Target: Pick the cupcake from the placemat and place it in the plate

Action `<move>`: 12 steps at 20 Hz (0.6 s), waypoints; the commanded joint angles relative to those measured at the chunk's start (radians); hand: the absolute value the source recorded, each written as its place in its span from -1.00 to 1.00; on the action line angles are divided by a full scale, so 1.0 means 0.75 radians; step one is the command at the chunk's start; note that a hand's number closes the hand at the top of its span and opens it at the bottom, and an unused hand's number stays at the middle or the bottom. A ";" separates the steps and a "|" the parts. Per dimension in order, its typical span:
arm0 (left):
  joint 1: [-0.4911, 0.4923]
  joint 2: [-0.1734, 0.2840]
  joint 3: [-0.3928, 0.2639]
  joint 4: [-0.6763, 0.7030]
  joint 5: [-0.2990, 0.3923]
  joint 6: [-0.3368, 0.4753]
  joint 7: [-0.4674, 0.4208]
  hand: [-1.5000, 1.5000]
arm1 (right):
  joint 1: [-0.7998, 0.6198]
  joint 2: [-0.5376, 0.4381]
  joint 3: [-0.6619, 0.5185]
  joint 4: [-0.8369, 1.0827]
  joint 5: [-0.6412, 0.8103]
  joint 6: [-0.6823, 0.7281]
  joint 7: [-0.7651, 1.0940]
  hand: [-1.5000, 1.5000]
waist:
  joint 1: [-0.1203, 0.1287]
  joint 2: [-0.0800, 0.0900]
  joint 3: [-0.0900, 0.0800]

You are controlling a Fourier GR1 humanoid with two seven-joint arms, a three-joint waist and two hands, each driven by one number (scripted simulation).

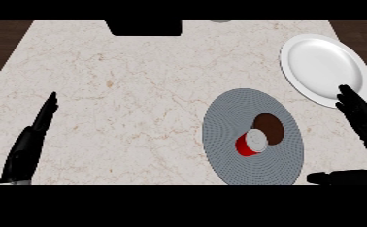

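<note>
A round brown cupcake (258,135) lies on the round grey placemat (243,109), with a red can with a whitish top just in front of it. The white plate (319,66) sits at the counter's right, beyond the placemat. My right hand (353,109) shows at the right edge, fingers straight and overlapping the plate's near rim, its thumb (337,177) spread low by the placemat's right corner; it holds nothing. My left hand (32,138) rests at the far left, fingers straight and pointing up, away from everything.
A black block (145,27) stands at the counter's back edge, left of centre. Dark wood shows past the counter's left and right corners. Bare marble lies between my left hand and the placemat.
</note>
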 commanded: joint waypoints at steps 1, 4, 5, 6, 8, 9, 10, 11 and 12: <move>-0.059 -0.048 -0.012 0.078 -0.044 0.018 -0.022 0.00 | -0.156 -0.049 0.040 0.097 0.006 0.105 0.172 -1.00 | -0.001 0.002 0.000; 0.027 -0.033 -0.006 -0.023 -0.055 0.011 -0.010 0.00 | -0.211 -0.024 0.100 0.231 0.058 0.185 0.155 -1.00 | 0.010 0.001 0.001; -0.022 -0.045 0.005 0.048 -0.050 0.001 -0.020 0.00 | -0.230 -0.026 0.140 0.145 0.076 0.177 0.264 -1.00 | 0.001 0.001 0.000; -0.036 -0.001 0.073 0.080 0.002 -0.052 -0.053 0.00 | -0.211 -0.036 0.115 0.195 0.069 0.242 0.204 -1.00 | -0.003 0.000 0.001; -0.026 0.016 0.074 0.055 0.008 -0.076 -0.027 0.00 | -0.264 -0.052 0.153 0.308 0.112 0.309 0.193 -1.00 | 0.005 0.002 0.001; -0.006 -0.031 0.018 -0.014 -0.042 -0.026 -0.009 0.00 | -0.351 -0.030 0.190 0.423 0.167 0.324 0.163 -1.00 | 0.020 0.003 0.002; -0.050 -0.044 0.030 0.038 -0.060 -0.006 0.021 0.00 | -0.308 -0.035 0.215 0.305 0.212 0.308 0.232 -1.00 | -0.002 0.000 0.001; -0.054 -0.059 0.018 0.065 -0.065 -0.018 -0.002 0.00 | -0.437 -0.032 0.175 0.447 0.156 0.394 0.226 -1.00 | 0.007 0.002 0.001; 0.011 0.033 0.091 -0.007 0.003 -0.103 0.004 0.00 | -0.442 -0.061 0.144 0.423 0.105 0.452 0.265 -1.00 | 0.009 0.000 0.001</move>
